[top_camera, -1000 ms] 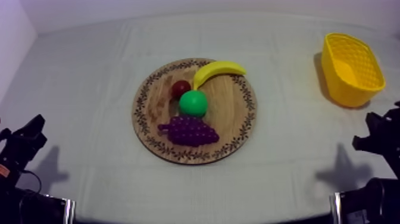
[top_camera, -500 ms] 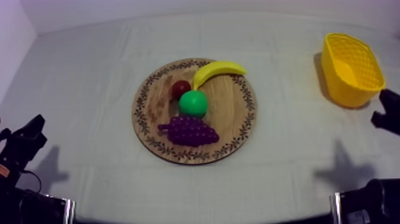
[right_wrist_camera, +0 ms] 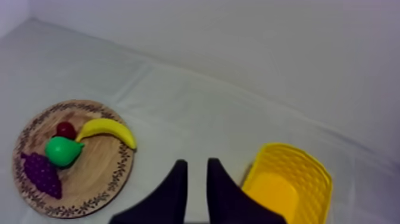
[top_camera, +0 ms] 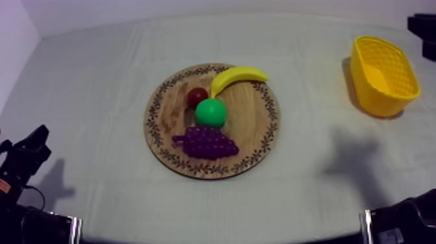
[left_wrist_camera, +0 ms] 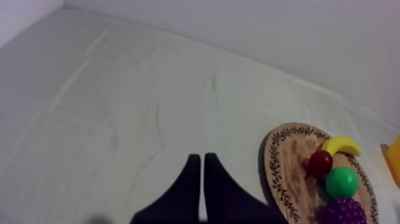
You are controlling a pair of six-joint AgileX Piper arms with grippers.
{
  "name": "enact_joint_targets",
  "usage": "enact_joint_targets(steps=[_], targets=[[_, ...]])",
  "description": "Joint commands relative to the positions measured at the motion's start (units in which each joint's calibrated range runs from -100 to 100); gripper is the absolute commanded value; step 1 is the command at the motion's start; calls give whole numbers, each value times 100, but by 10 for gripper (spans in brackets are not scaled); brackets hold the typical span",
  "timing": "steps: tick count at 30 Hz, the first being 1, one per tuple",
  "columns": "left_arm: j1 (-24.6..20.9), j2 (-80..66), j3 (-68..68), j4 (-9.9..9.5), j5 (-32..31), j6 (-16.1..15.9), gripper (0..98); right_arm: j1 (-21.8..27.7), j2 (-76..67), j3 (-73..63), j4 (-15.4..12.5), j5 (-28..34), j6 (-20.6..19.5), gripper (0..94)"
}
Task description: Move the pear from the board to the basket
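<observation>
One green pear (top_camera: 211, 112) lies in the middle of the one round wooden board (top_camera: 259, 139), among one banana (top_camera: 237, 76), one small red fruit (top_camera: 197, 97) and one bunch of grapes (top_camera: 206, 143), well apart from the one yellow basket (top_camera: 373, 97), while the left gripper (left_wrist_camera: 199, 179) is pressed together and the right gripper (right_wrist_camera: 197, 173) is slightly spread over the cloth.

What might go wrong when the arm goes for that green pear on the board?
1. The pear sits hemmed in by the banana, the small red fruit and the grapes, so the right gripper, open now, may knock or catch a neighbour.
2. The pear looks smooth and round, and the yellow basket stands well apart from the wooden board, so it might slip out on the way.
</observation>
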State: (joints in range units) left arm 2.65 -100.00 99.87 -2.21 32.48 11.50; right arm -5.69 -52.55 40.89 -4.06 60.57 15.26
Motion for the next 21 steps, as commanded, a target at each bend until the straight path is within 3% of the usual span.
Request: enact_joint_targets(steps=[1, 5, 11, 16, 21], targets=[[-1, 0, 2, -2, 1, 0, 1, -509, 776, -516, 44, 99, -116, 116], [-1, 0, 2, -2, 1, 0, 1, -750, 1377, -712, -200, 188, -1, 154], [-1, 0, 2, -2, 1, 0, 1, -850, 2124, -676, -731, 541, 557, 367], [-1, 0, 2, -2, 1, 0, 1, -1092, 2648, -675, -783, 735, 583, 529], [-1, 0, 2, -2, 1, 0, 1, -1413, 3246, -815, -575, 933, 300, 709]])
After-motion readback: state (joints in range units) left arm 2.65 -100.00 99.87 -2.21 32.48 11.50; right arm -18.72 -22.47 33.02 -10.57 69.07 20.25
